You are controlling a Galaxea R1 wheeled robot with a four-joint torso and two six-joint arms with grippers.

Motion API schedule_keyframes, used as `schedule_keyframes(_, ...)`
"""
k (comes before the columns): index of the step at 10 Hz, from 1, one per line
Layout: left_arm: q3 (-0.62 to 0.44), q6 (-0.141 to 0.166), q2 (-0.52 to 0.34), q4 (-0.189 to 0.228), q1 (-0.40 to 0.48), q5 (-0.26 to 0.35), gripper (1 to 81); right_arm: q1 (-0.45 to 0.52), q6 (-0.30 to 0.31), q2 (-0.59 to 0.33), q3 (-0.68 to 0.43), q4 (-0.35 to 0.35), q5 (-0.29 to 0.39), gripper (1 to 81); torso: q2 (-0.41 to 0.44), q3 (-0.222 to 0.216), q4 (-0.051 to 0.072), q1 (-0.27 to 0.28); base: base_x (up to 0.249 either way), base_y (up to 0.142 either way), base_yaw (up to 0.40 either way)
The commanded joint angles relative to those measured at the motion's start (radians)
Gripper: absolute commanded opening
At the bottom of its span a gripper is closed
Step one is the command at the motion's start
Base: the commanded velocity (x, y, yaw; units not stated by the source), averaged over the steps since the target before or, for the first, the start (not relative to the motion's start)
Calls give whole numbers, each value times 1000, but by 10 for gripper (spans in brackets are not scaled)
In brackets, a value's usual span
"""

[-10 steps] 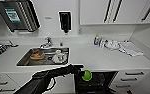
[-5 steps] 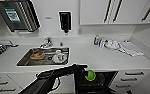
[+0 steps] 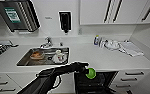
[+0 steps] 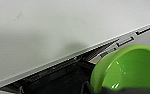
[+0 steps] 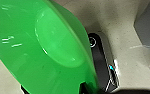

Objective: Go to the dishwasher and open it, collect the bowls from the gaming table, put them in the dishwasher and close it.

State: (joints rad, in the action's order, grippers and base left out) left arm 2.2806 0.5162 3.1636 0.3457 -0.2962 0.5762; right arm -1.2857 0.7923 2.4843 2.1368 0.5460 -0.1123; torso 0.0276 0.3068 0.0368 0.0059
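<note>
Reaching in from the head view's left, the left arm ends at the left gripper (image 3: 85, 71), clenched on the rim of the lime bowl (image 3: 91, 73), which hangs just below the front edge of the white countertop (image 3: 96, 57) and over the open dishwasher (image 3: 96, 82). The fingers themselves are hard to make out; in the left wrist view only a dark strip crosses the bowl's lower rim. The dishwasher's dark interior is cut off by the picture's lower edge, and its racks are blurred. In the right wrist view the wide green bowl (image 5: 41, 50) covers most of the floor below it; a dark finger (image 5: 84, 88) touches its rim, so the right gripper (image 5: 88, 90) grasps it. Drawer fronts (image 3: 133, 75) flank the opening closely on the right, white cabinet fronts on the left. The sink (image 3: 44, 56) holds dishes, well apart from the lime bowl.
</note>
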Motion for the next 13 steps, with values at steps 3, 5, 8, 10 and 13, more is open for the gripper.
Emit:
schedule_keyframes(3,-9,-2,65,96,170,-12,10,42,-2,-35,-2,3,28,10,0,0,0,0,0,0,0)
schedule_keyframes(5,39,-2,65,114,170,-18,10,42,-4,-29,-2,3,33,10,0,0,0,0,0,0,0)
schedule_keyframes(8,48,-1,65,110,166,-38,811,44,-4,-9,15,3,36,10,0,0,0,0,0,0,0)
schedule_keyframes(10,48,1,65,110,163,-32,811,44,-4,-3,23,3,37,10,0,0,0,0,0,0,0)
schedule_keyframes(13,42,-1,65,110,150,-22,811,41,-4,-2,32,6,37,10,0,0,0,0,0,0,0)
